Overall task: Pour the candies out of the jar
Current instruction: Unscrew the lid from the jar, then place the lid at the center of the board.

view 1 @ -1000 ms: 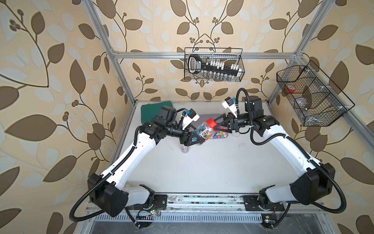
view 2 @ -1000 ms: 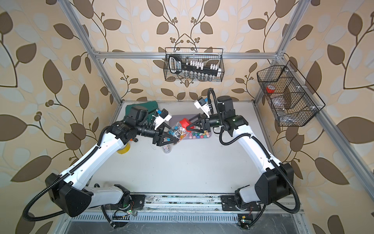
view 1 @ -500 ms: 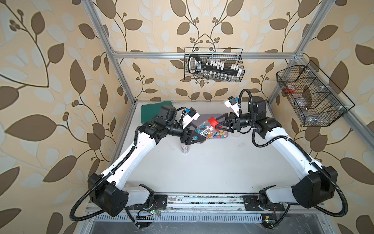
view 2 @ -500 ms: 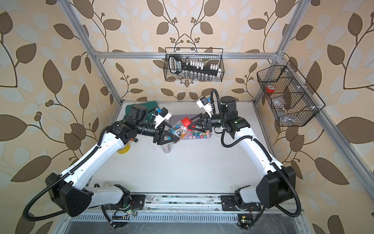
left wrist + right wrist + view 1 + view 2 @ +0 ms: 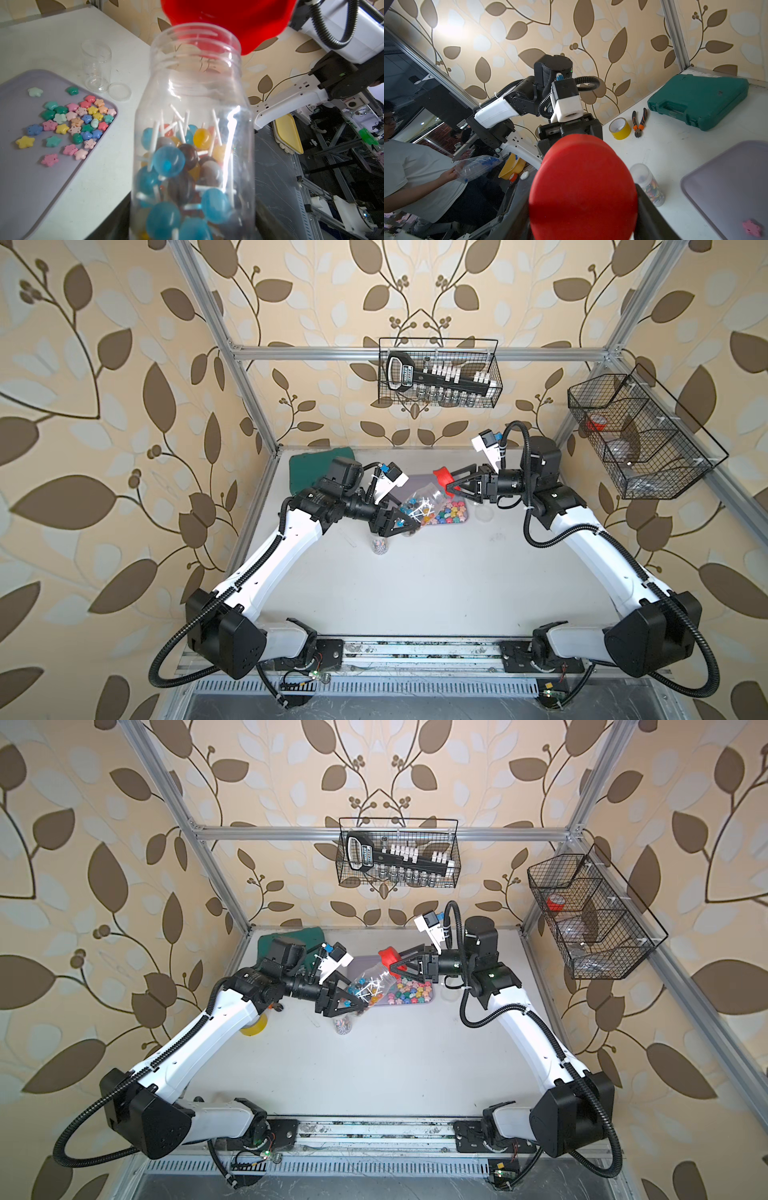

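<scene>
Left end effector (image 5: 409, 523) pinches the clear jar (image 5: 422, 506) near its base, tilted, lollipops (image 5: 169, 164) inside. Right end effector (image 5: 451, 488) clamps the red lid (image 5: 441, 477), just off the jar's mouth. Star candies (image 5: 79, 120) lie on the grey tray (image 5: 25, 187) below both.

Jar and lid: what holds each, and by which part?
The left tool grips the jar near its base; the right tool grips the lid by its sides, clear of the jar's mouth.
</scene>
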{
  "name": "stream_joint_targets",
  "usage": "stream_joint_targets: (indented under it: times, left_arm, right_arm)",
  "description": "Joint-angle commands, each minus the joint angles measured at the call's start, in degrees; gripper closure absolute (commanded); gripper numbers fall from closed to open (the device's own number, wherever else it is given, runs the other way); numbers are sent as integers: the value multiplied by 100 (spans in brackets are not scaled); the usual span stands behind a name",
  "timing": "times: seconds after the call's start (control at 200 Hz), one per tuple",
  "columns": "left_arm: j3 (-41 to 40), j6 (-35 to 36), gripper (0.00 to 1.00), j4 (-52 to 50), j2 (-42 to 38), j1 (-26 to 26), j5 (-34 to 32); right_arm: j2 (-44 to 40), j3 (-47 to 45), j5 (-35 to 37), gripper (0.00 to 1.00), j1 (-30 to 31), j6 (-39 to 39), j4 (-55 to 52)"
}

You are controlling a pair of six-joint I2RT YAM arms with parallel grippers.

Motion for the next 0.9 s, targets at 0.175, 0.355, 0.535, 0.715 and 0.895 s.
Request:
stream_joint_targets:
  times: [0.175, 0.355, 0.535, 0.715, 0.895]
  left_arm:
    - [37, 4, 29, 60, -95, 35, 84]
    - [33, 36, 29, 45, -137, 35, 39]
    - [-5, 41, 29, 79, -144, 35, 52]
    - [-33, 66, 29, 90, -144, 35, 74]
    - [-28, 74, 29, 82, -161, 35, 92]
  right_arm:
    - [-137, 176, 967, 50, -3, -70, -531]
    - [-221, 265, 2606, 49, -53, -418, -1884]
    - [-508, -219, 4582, 49, -53, -574, -2788]
    - [-918, -1026, 5796, 49, -53, -413, -2919]
    - [-1254, -1924, 6424, 49, -39, -107, -2586]
